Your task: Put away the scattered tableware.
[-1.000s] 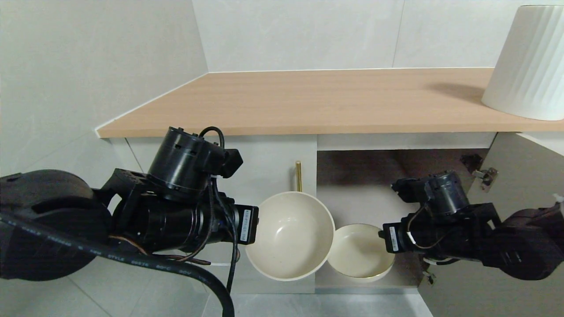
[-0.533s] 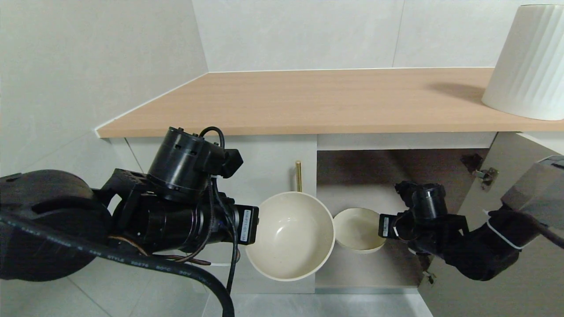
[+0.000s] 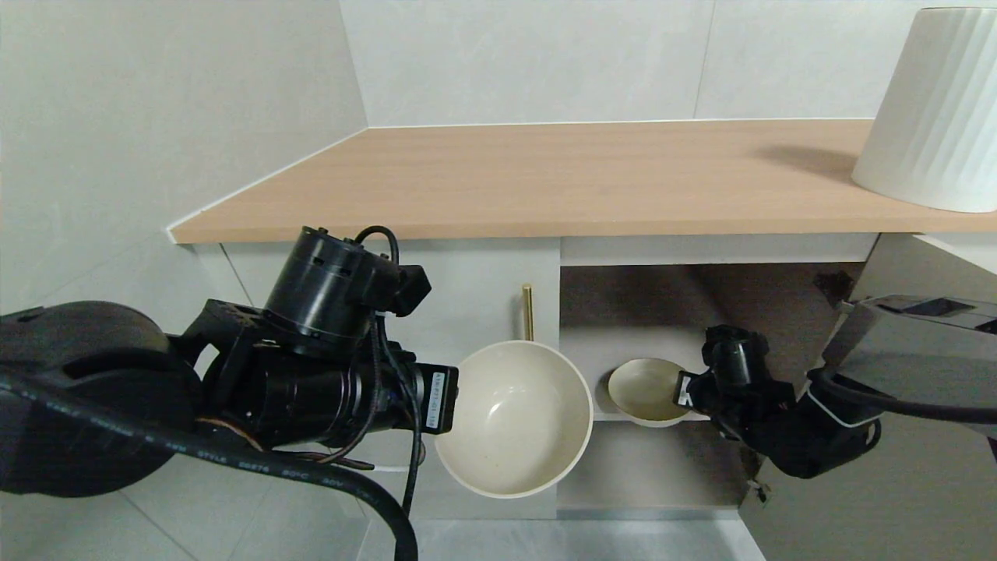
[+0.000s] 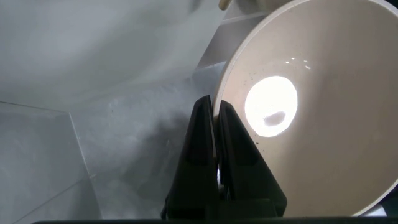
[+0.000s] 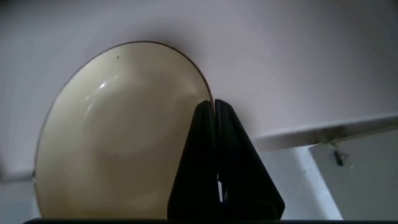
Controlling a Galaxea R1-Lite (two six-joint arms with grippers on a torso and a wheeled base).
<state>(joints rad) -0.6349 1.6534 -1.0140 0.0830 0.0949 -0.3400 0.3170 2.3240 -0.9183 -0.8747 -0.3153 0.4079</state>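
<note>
Soft even light, shadowed cupboard interior (image 3: 662, 300), bright round glare spot inside the large bowl (image 4: 314, 115)

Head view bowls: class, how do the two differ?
The left bowl looks larger than the right bowl. The left bowl hangs before the closed door in the left gripper; the right bowl is inside the open cabinet in the right gripper. Both are cream, clamped at the rim.

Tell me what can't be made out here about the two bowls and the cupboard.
1. Head view: whether the small bowl touches the shelf; its own underside hides the contact.
2. Head view: the cupboard's back is lost in shadow.
3. Left wrist view: the big bowl's rim is cut off by the picture's edge.
4. Head view: the white ribbed thing is cut off by the right edge.
</note>
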